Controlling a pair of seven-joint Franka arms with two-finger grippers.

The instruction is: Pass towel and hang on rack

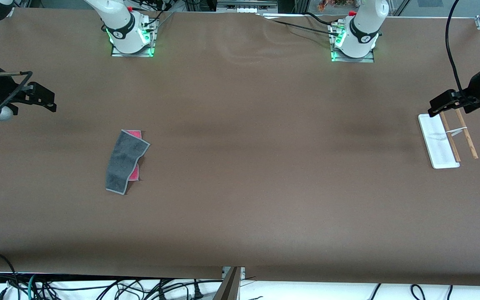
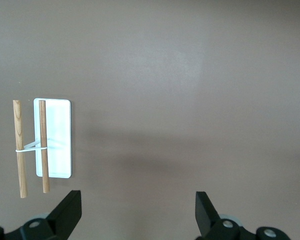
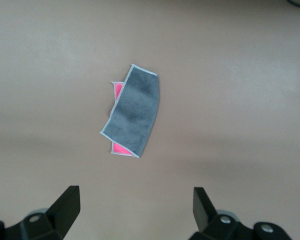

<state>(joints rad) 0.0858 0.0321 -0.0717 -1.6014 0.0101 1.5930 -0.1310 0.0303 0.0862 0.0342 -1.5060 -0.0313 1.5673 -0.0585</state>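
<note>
The right gripper (image 1: pixel 50 102), fingers spread wide and holding nothing, hangs at the left edge of the front view, over bare brown surface (image 1: pixel 240 175) up and to the left of the towel (image 1: pixel 125 161); its own wrist view shows both black fingers (image 3: pixel 65 205) at the bottom of the frame with the towel (image 3: pixel 132 112) lying just above centre. The towel sits in the left-centre of the front view, folded loosely on itself, dark grey face up with bright pink showing at two corners and a pale hem all round. It looks light, limp and thin, likely to sag and drape once lifted, so a pinch on a raised folded corner or along the doubled hem would probably give the surest hold, leaving length free for the hand-over. The left gripper (image 1: pixel 433 109), likewise wide apart and empty, waits at the right edge of the front view over the upper end of the rack (image 1: pixel 446 143); its wrist view shows the rack (image 2: pixel 52 140) at mid-left, two thin wooden rods joined by a white crosspiece above a flat white base. Towel and rack lie well apart.
</note>
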